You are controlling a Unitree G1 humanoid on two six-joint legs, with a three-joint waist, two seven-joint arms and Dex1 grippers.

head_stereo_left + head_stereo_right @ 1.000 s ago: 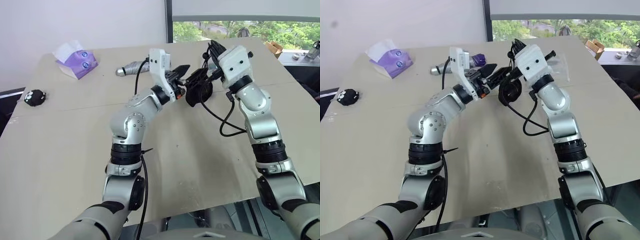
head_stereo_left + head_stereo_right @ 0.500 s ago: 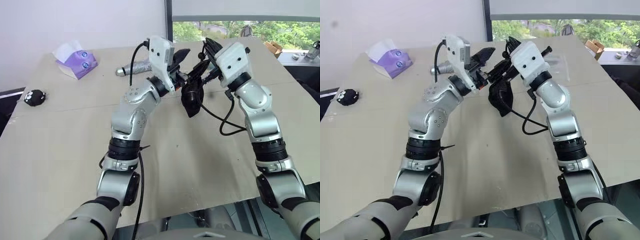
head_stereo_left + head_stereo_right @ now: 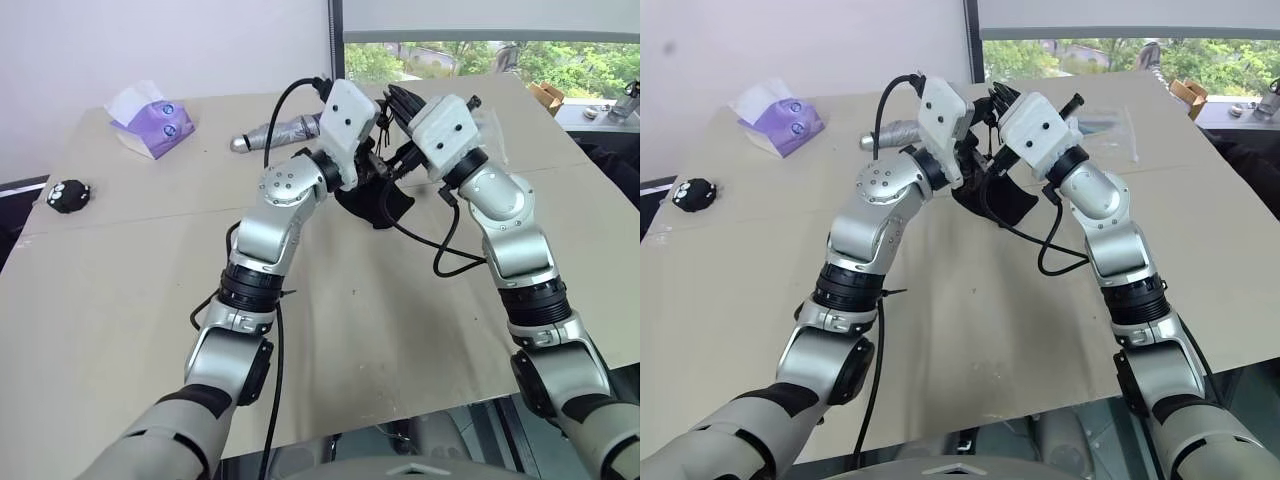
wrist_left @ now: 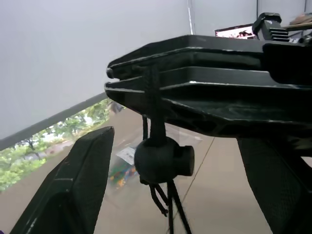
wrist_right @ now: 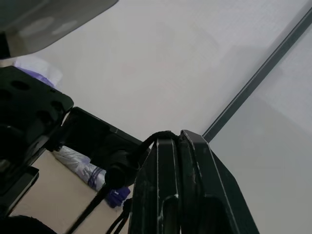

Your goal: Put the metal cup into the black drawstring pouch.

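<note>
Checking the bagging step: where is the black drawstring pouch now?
In the head views, the black drawstring pouch hangs above mid-table between the raised left gripper and right gripper.

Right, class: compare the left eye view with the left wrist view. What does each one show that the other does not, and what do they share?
The left eye view adds the tissue pack, the small black toy, the folded umbrella and the black drawstring pouch's body hanging over the table. The left wrist view adds the pouch's cord toggle, dangling under the right gripper's shut jaws, between the left gripper's open jaws. Shared: the right gripper, the table, the trees outside.
</note>
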